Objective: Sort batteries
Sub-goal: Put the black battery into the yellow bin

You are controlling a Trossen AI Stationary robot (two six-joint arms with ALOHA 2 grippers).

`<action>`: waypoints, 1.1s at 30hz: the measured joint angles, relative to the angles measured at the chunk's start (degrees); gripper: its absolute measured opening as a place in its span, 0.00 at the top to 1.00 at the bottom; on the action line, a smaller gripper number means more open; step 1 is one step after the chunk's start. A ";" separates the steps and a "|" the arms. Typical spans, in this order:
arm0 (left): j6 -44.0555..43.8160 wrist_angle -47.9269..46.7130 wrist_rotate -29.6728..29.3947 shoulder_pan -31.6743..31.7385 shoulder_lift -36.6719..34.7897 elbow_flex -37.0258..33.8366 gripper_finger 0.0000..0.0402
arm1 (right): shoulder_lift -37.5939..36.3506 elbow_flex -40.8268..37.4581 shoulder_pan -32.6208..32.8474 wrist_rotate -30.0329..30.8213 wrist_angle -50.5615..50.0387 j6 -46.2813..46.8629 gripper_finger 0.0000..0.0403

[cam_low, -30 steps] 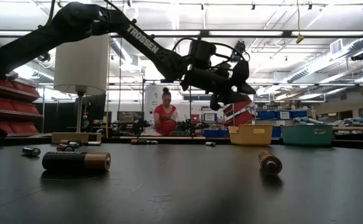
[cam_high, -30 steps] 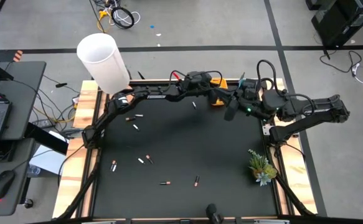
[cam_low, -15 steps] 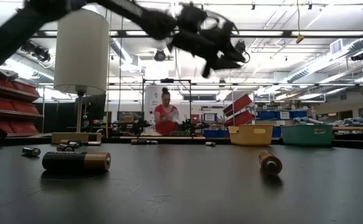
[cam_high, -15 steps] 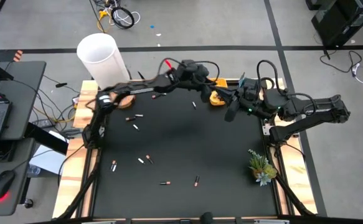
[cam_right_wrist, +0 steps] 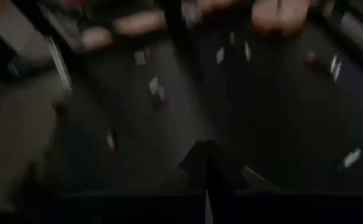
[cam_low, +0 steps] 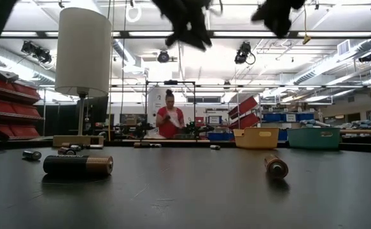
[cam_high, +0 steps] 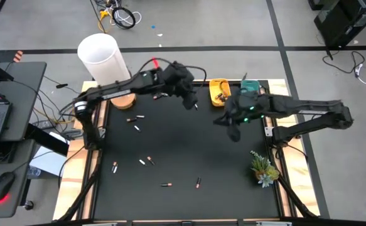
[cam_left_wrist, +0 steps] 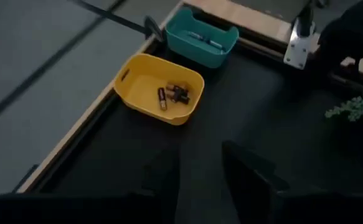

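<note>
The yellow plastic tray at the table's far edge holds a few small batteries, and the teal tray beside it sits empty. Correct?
Not quite. The yellow plastic tray does hold a few small batteries, but the teal tray is not empty: the left wrist view shows thin batteries lying inside it.

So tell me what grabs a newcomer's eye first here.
Two dark arms reach in over a black table with small batteries scattered across it. At the far edge sit a yellow tray holding a few batteries and a teal tray beside it. A tall white lamp stands at the far left corner.
</note>
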 joint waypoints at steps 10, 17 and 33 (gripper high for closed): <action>-14.54 -14.73 -12.90 -16.47 -5.33 0.03 0.67 | 2.47 -14.80 2.73 -14.50 12.61 -11.66 0.74; -25.86 -23.88 -18.85 -25.39 -5.06 0.00 0.67 | 8.02 -19.82 9.49 -14.85 15.83 -23.30 0.60; -37.91 -36.84 -21.26 -32.64 -5.53 0.09 0.67 | 27.64 -11.80 15.79 -16.46 18.35 -33.04 0.61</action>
